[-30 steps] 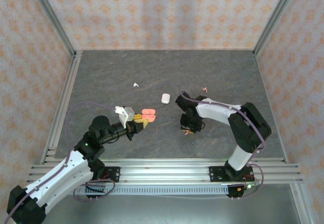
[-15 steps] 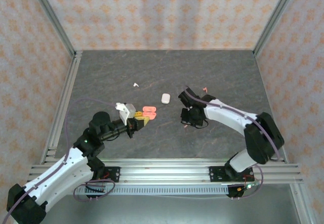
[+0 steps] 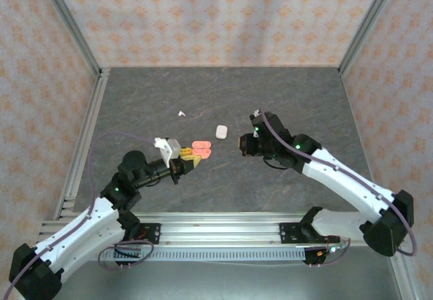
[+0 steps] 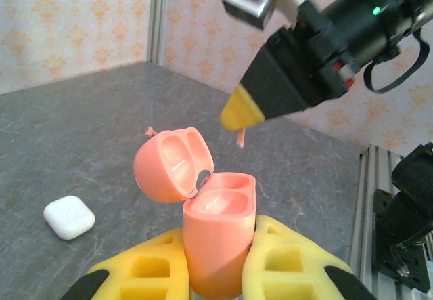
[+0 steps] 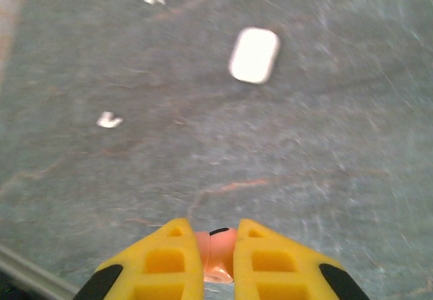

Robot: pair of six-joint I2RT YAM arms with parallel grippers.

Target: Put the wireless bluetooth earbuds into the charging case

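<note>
Left wrist view first: my left gripper (image 4: 220,236) has its two yellow fingers (image 4: 145,273) closed tight on the lower half of the pink case (image 4: 218,208). It holds the case upright, with the lid (image 4: 169,161) swung open to the left and both wells facing up. Above and just beyond the case hangs a yellow fingertip (image 4: 241,110) of my right gripper (image 3: 243,144), with the thin stem of a pink earbud (image 4: 240,137) poking out below it, apart from the case. On the right wrist view the same earbud sits pinched between my right fingers (image 5: 159,263), which are nearly together with only the earbud in the gap.

Past the open lid, a small pink bit (image 4: 150,131) lies on the table (image 3: 304,97), too small to make out. A white case (image 4: 68,217) lies closed and flat on the table to the left of the pink one. From above it sits between my two grippers and a little farther back. The right wrist view also shows two small white earbuds (image 5: 108,119) lying loose on the table, well apart from each other, both blurred. From above, one white earbud (image 3: 181,113) lies farther back, left of the white case.
</note>
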